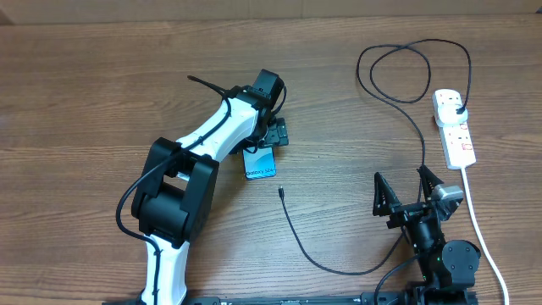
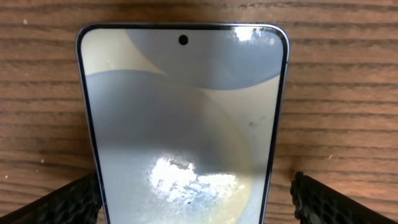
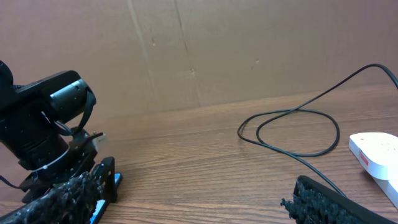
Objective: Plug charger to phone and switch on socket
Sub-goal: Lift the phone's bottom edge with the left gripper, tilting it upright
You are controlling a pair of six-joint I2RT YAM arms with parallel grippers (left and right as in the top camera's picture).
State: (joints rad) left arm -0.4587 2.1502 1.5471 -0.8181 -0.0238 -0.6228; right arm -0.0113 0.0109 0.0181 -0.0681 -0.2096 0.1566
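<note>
Left gripper [image 2: 196, 200] sits low over the phone [image 1: 260, 163] near the middle of the table [image 1: 93, 85]. Its jaws are open, one finger on each side of the phone, and the right finger clearly isn't touching it. Screen faces up. The charger [image 1: 280, 192] has its tiny tip lying loose on the wood at about 5 o'clock from the phone, and its black plug is in the socket [image 1: 457, 140] out at 2 o'clock. Right gripper [image 1: 400, 176] is up off the table at about 4 o'clock, jaws spread wide.

Open table [image 1: 356, 169] rings the charger tip [image 1: 280, 191]; left arm [image 1: 212, 135] overhangs the phone [image 1: 260, 163].
</note>
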